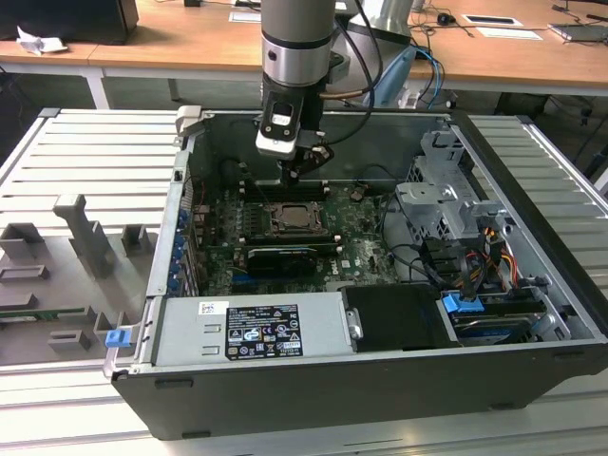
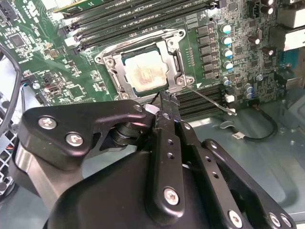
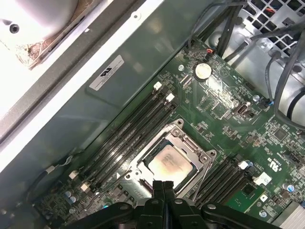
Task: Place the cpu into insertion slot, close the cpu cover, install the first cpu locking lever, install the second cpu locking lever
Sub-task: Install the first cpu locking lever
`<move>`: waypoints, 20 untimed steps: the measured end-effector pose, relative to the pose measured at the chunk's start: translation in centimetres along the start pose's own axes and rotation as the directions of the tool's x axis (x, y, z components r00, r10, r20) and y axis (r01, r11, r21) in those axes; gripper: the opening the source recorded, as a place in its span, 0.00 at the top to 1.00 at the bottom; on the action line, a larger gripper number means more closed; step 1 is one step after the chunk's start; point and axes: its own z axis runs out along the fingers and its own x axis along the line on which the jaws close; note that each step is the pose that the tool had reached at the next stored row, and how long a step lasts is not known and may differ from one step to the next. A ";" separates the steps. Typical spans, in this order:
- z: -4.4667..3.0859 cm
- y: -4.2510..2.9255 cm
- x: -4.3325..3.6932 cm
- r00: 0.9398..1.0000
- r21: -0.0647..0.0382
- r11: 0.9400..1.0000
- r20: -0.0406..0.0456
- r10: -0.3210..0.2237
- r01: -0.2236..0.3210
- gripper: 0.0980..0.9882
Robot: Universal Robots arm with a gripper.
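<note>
First wrist view | gripper (image 3: 163, 184) pinched closed, empty, near cpu (image 3: 169, 163) | cpu cover (image 3: 193, 143) down | memory slots (image 3: 126, 133) flanking

A grey metal bench (image 1: 85, 142) made of long ribbed slats spans the exterior view from the left edge to the right edge. At the centre and right of the frame an open black computer case (image 1: 380, 404) lies on it, open face up, with its near wall running along the lower part of the frame. On the bench at the left of the frame stands a group of grey fixture blocks (image 1: 84, 237): one tall stepped upright with lower blocks around it. Flat slotted pieces (image 1: 28, 302) lie toward the lower left. A small blue clip (image 1: 116, 337) sits just beside the case's lower-left corner. The bench's slats show again along the right side of the case.
</note>
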 end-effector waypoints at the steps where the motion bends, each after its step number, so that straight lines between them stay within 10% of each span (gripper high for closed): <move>1: 0.00 0.00 0.00 1.000 0.000 1.000 -0.001 -0.007 0.007 0.99; 20: 0.01 0.00 -0.01 0.989 0.005 0.989 -0.010 -0.146 0.146 0.99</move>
